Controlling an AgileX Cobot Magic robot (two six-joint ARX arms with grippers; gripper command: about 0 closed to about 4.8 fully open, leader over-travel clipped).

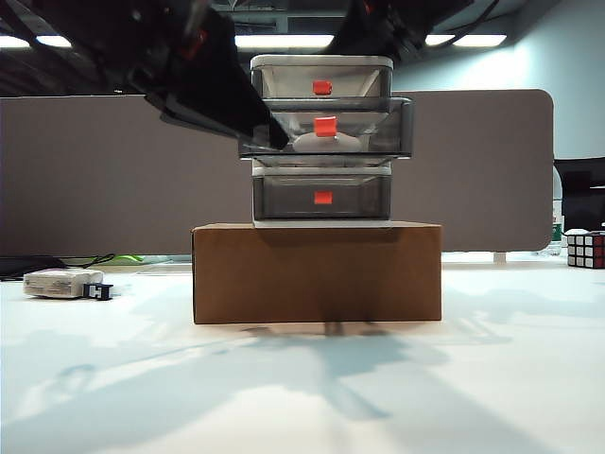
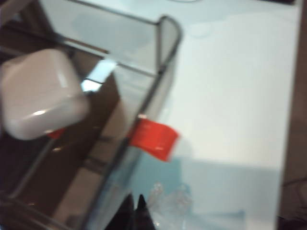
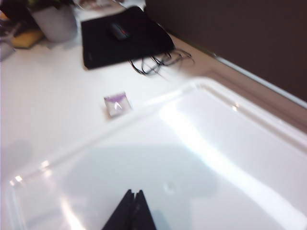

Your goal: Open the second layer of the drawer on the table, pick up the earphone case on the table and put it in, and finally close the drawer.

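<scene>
brown cardboard box [image 1: 317,272] up front; above it the second layer [image 1: 326,127] juts open, earphone case [image 2: 42,93] inside. left gripper [image 2: 135,211], fingers together, beside its front; right gripper [image 3: 132,211] pinched too, over the drawer's top.

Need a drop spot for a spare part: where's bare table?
Free: wide front strip of the table before the cardboard box, and between box and Rubik's cube. Crowded: the open second layer, earphone case inside, shut left gripper beside it.

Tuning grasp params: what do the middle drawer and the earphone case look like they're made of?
Second layer: looks like translucent smoky-grey plastic; the case shows through its front wall. Tab: opaque red-orange, probably plastic.
Earphone case: smooth glossy white, likely hard plastic; bright highlights on its rounded edges.
</scene>
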